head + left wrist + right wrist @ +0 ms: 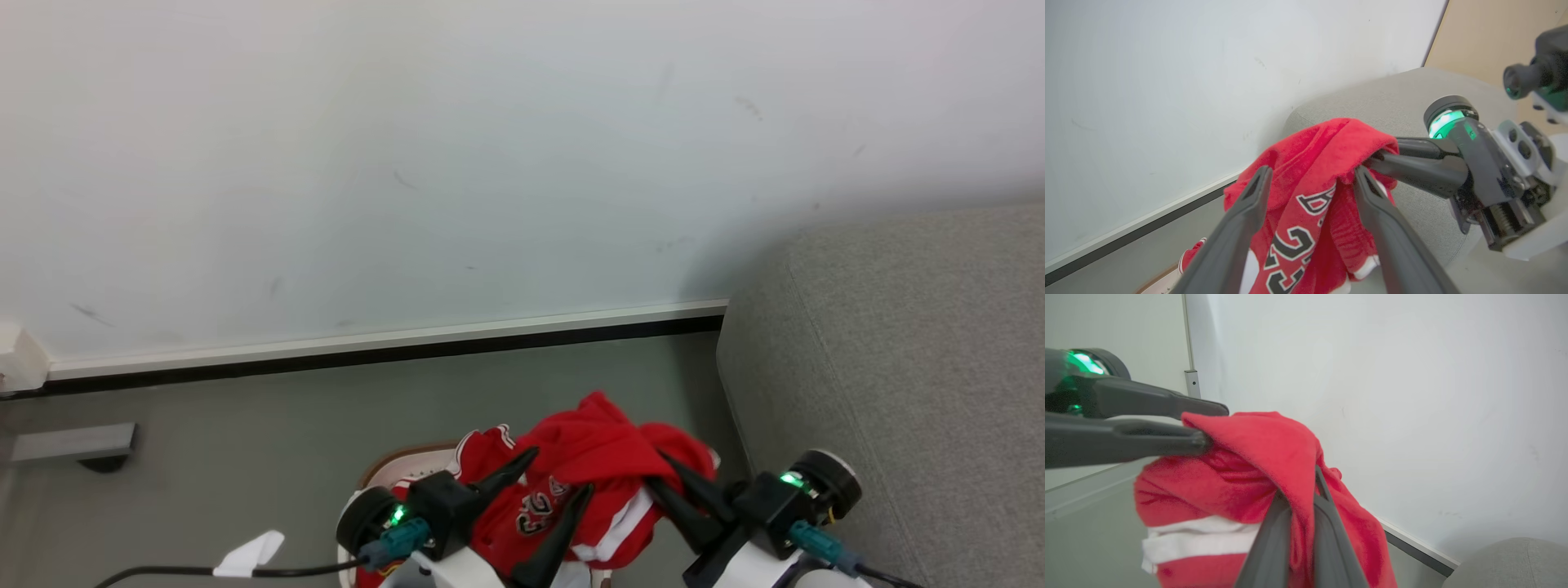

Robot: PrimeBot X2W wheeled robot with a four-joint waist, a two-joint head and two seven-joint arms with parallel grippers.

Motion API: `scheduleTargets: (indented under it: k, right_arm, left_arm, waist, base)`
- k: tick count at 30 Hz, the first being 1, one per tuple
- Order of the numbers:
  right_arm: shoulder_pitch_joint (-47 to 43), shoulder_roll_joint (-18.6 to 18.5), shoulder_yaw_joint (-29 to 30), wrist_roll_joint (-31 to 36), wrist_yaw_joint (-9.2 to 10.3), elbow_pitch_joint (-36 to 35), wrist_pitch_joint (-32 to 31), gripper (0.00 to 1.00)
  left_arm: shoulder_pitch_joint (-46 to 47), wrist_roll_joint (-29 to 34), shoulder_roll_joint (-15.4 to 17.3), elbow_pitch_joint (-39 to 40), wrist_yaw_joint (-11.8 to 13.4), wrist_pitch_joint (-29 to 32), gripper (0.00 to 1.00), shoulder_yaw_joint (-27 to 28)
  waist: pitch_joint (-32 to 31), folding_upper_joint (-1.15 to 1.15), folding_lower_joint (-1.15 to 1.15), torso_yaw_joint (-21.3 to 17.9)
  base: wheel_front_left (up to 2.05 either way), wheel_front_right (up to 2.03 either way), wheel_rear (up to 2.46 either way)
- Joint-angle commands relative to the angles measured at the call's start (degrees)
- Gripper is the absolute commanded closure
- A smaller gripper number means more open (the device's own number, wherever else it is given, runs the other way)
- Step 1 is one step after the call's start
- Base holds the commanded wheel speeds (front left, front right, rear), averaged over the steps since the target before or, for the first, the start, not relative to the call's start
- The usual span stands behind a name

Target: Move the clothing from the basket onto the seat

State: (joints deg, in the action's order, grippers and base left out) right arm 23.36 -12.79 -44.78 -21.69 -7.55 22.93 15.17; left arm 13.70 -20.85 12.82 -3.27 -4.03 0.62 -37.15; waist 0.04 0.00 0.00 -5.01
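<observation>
The clothing (584, 457), a bright red jersey with white trim and dark lettering, hangs bunched in the air above the basket (397, 462), whose brown rim and cream wall peek out below it. My right gripper (660, 472) is shut on the jersey's upper right fold; the right wrist view shows its fingers (1274, 539) pinching red cloth (1274, 457). My left gripper (562, 469) stands open, its fingers (1249, 208) spread on either side of the hanging jersey (1306, 196). The grey seat (898, 367) lies just right of both grippers.
A white wall (490, 163) with a pale baseboard (392, 339) closes the far side of the grey floor. A small grey metal fitting (73, 441) sits on the floor at the left. A black cable with a white tag (253, 551) trails from my left wrist.
</observation>
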Motion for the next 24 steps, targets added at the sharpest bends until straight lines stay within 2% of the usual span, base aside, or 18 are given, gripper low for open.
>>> scheduleTargets:
  k: [1, 9, 24]
  right_arm:
    - [-0.70, -0.42, 1.23, -0.01, 0.12, -0.56, -0.03, 1.00]
    - [-2.91, -1.28, 9.39, 2.23, 0.12, -3.10, -0.03, 1.00]
    - [-6.54, -2.28, 19.94, 5.38, 0.12, -7.10, -0.03, 1.00]
  left_arm:
    - [0.47, 0.93, 0.12, -0.45, -0.01, -0.95, 0.00, 0.15]
    - [0.66, 1.67, -0.62, -3.98, 0.40, -5.00, 0.00, -0.53]
    - [3.03, 2.56, -2.45, -9.35, 0.19, -9.18, 0.00, -2.31]
  waist:
    - [0.07, 0.00, 0.00, -0.20]
    - [0.83, 0.00, 0.00, -3.52]
    - [2.67, 0.00, 0.00, -14.52]
  base:
    - [0.00, 0.00, 0.00]
    - [0.00, 0.00, 0.00]
    - [0.00, 0.00, 0.00]
